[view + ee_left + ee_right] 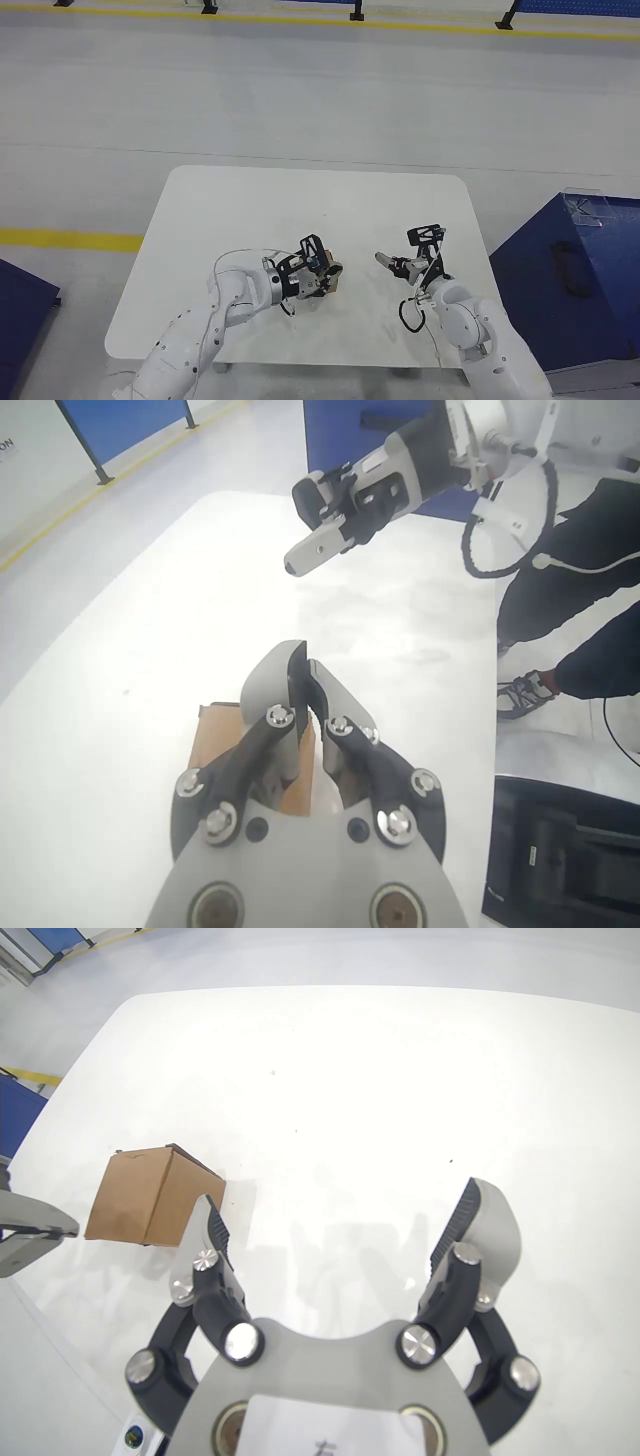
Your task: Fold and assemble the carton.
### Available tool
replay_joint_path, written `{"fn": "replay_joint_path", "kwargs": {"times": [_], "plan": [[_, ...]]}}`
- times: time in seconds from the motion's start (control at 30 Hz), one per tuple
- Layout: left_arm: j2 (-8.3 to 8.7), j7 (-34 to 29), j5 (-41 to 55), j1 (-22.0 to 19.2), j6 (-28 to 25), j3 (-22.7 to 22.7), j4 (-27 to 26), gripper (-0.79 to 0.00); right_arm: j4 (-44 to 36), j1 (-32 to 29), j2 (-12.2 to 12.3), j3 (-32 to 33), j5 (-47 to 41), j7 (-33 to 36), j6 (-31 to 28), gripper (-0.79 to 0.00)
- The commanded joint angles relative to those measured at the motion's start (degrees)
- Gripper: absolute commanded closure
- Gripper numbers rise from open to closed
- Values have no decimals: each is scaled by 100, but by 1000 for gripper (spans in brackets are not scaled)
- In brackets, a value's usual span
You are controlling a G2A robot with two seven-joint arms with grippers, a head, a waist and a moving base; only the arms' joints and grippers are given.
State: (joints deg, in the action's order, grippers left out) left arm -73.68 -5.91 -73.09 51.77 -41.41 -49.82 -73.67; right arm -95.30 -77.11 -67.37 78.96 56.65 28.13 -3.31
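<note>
On white table (210,205): carton (131,1194) | left pincer (300,661) closed | right pincer (341,1192) wide | grey floor (300,95) around

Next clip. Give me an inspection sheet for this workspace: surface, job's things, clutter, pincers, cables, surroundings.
surface: white table with rounded corners.
job's things: brown carton, already box-shaped, standing on the table at the robot's side.
clutter: a few tiny dark specks on the table.
pincers: left pincer shut, close over the carton; contact cannot be told. Right pincer open, holding nothing, above the table apart from the carton.
cables: black cable loops at the right wrist.
surroundings: grey floor with a yellow line; blue panel beside the table.
</note>
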Motion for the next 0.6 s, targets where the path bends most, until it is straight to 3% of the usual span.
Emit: {"fn": "replay_joint_path", "kwargs": {"times": [0.0, 0.4, 0.57], "plan": [[-38, 22, 85, -73, 9, 72, 160, 0, 0, 0, 0, 0, 0, 0, 0, -785], [-189, -271, -139, -306, 376, 412, 620, 0, 0, 0, 0, 0, 0, 0, 0, -785], [-207, 35, -139, -299, 426, 390, 543, 0, 0, 0, 0, 0, 0, 0, 0, -785]]}}
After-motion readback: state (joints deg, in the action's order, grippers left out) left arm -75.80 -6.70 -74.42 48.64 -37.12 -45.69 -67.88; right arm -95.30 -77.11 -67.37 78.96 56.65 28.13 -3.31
